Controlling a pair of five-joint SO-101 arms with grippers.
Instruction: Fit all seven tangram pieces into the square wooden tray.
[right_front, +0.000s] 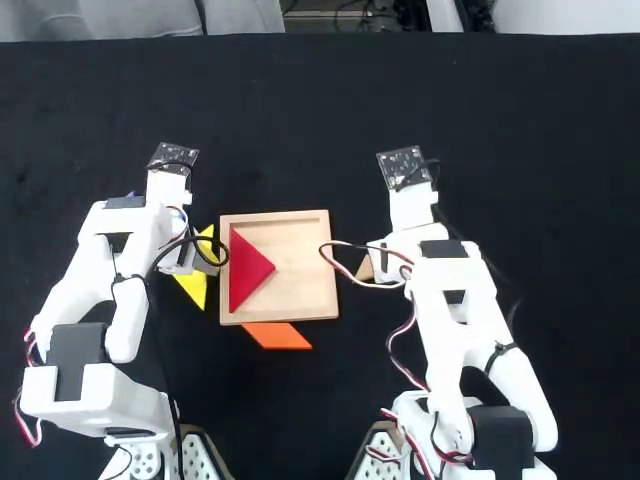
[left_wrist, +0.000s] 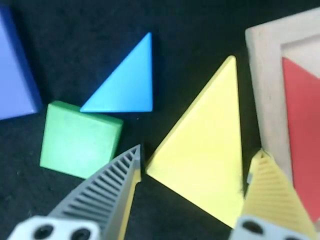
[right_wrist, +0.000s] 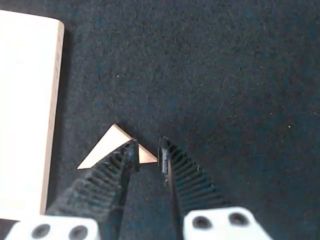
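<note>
High view: red triangle inside wooden tray, orange piece outside.

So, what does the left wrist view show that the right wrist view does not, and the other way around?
Left wrist view, not the right: a yellow triangle between the fingers of the open left hand, a blue triangle, a green square, a violet-blue piece at the edge, and a red triangle lying in the tray.
Right wrist view, not the left: a small pale triangle near the tray, apart from it.
Both: the tray's wooden rim and the black table cloth.
</note>
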